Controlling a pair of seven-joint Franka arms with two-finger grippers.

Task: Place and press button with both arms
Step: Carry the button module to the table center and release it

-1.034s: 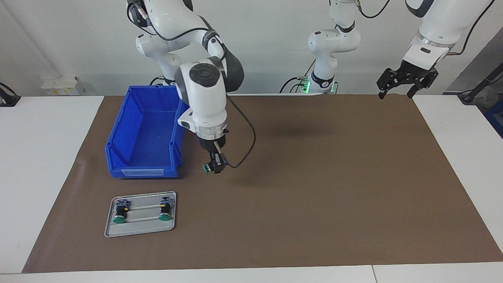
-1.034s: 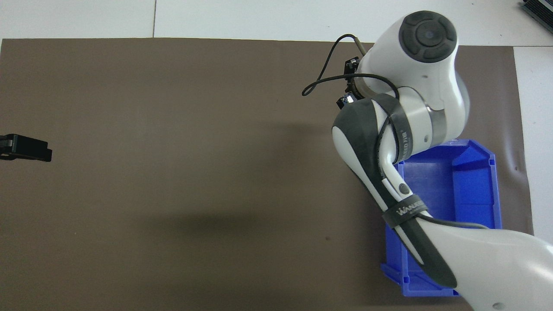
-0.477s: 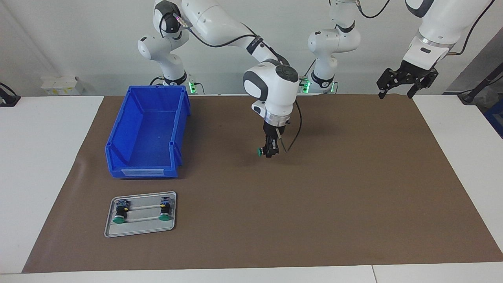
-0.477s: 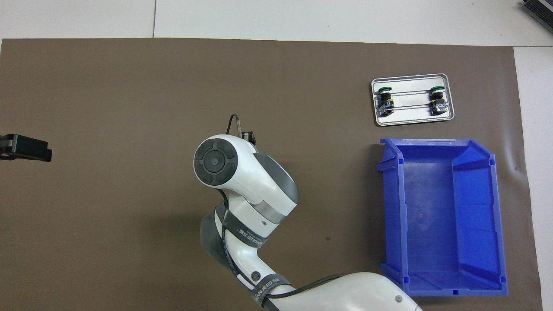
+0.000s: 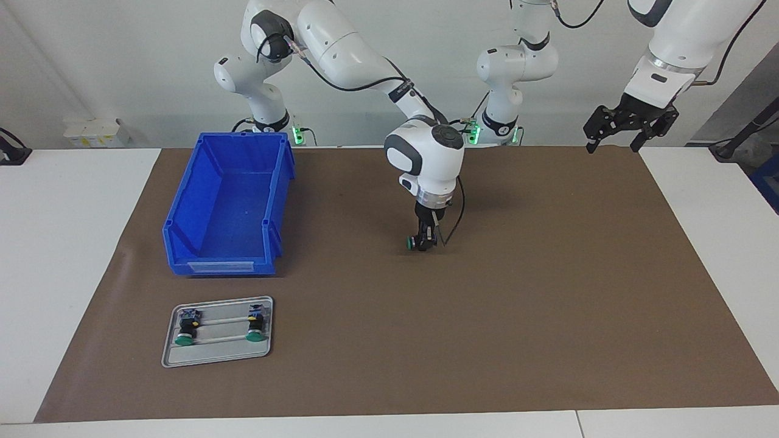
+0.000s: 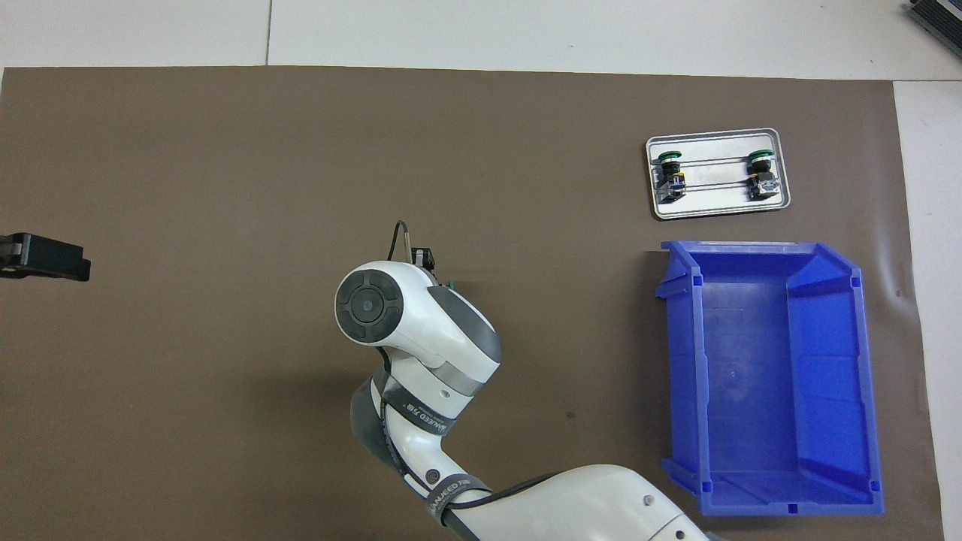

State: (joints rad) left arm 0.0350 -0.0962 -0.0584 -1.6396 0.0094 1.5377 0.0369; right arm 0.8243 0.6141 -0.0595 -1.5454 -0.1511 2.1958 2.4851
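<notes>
My right gripper is shut on a button, green cap sideways toward the right arm's end. It holds it very low over the middle of the brown mat; I cannot tell whether it touches. In the overhead view the right wrist hides the gripper, and only a green sliver of the button shows. Two more buttons lie in a grey tray. My left gripper waits open and empty, raised over the mat's edge at the left arm's end; its tip shows in the overhead view.
An empty blue bin stands on the mat toward the right arm's end, nearer to the robots than the tray. Overhead, the bin and the tray show with its two buttons.
My right gripper has carried the button from beside the blue bin to the middle of the mat and lowered it close to the surface. The left arm has not moved.
</notes>
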